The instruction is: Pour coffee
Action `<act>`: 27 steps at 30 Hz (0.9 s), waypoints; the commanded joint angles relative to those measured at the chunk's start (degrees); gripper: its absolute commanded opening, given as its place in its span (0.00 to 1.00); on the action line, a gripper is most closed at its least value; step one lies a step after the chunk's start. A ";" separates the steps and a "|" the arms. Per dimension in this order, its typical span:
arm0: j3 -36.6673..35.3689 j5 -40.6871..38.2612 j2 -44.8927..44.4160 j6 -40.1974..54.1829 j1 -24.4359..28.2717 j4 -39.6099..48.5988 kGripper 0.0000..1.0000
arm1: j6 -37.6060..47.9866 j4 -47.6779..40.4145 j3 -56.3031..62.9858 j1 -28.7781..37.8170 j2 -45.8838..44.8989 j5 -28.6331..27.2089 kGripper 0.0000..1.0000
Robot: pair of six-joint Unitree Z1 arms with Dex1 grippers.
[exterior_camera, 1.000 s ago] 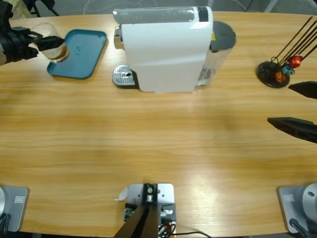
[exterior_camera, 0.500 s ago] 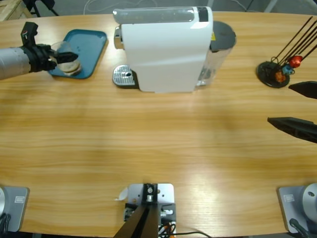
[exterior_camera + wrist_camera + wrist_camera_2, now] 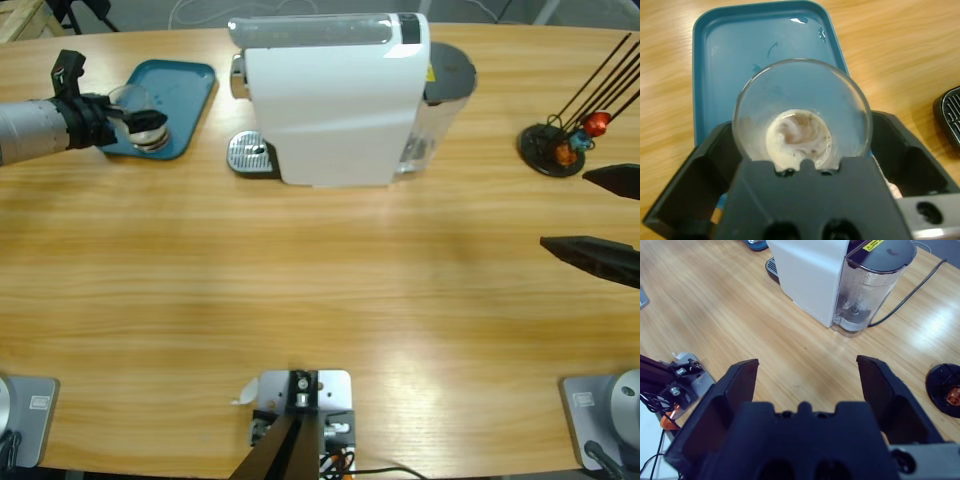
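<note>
Now: one glass (image 3: 801,117) with a little coffee (image 3: 798,138), inside the open left gripper (image 3: 128,120) on one blue tray (image 3: 190,90), far left.
One white coffee machine (image 3: 335,100), one capsule stand (image 3: 556,148), two arms; right gripper (image 3: 807,390) spread, holding nothing. Since 0.5 s ago the glass shifted slightly right.

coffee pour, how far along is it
Looks mostly done: the glass holds only a shallow foamy film of coffee at its bottom. In hand: the left gripper is open around the glass on the blue tray. Left: likely moving the gripper away. The right gripper is open and idle.
</note>
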 commanded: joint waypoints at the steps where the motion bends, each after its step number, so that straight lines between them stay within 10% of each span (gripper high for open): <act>1: 2.25 -0.02 -11.51 -0.70 0.73 6.05 1.00 | 0.77 -0.46 2.29 0.59 0.36 0.95 0.85; 11: -1.25 -0.41 -47.68 -0.51 -13.77 41.77 1.00 | 0.59 -0.29 2.12 0.64 0.29 2.44 0.85; 27: 3.71 -8.01 -47.68 -0.70 -19.92 41.35 0.96 | 0.94 -1.34 2.56 0.66 6.26 3.41 0.84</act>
